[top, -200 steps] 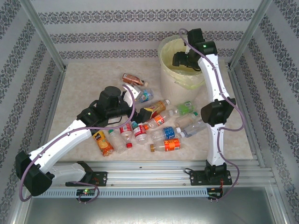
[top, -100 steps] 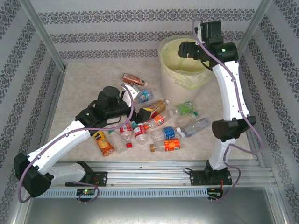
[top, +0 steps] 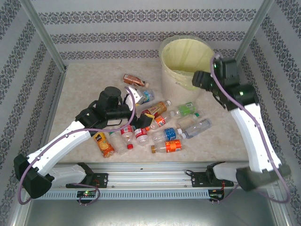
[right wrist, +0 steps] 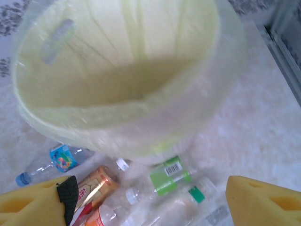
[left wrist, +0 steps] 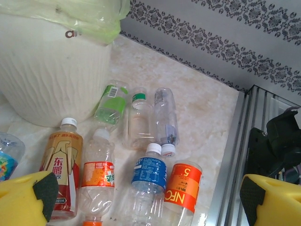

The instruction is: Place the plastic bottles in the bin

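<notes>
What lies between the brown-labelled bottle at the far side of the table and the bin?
Nothing: the top view shows bare tabletop between the brown-labelled bottle and the bin.

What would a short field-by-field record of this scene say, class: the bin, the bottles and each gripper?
Bin: upright at the far side of the table, lined with a pale yellow-green bag
Plastic bottles: about a dozen, lying on the table in front of the bin, none held
Left gripper: open, empty, low over the bottle cluster
Right gripper: open, empty, by the bin's near right rim
Task state: bottles not yet in the bin
</notes>
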